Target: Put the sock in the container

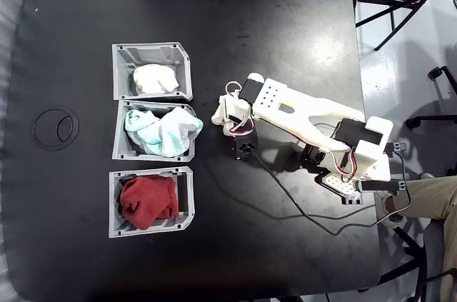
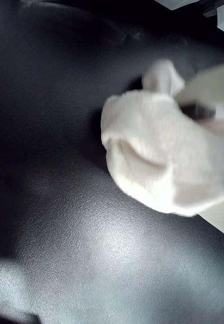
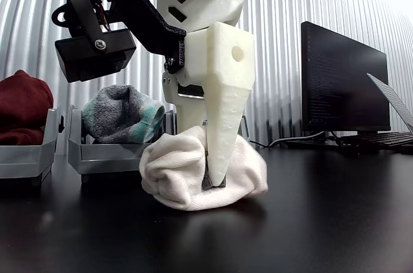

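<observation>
Other view | sock (image 3: 193, 173) on black table (image 3: 335, 221) | jaws clamped into its middle

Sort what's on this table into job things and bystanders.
Job: sock, gripper on it, container holding white fabric.
Bystanders: bin of teal-and-white cloth, bin of red cloth, monitor.
</observation>
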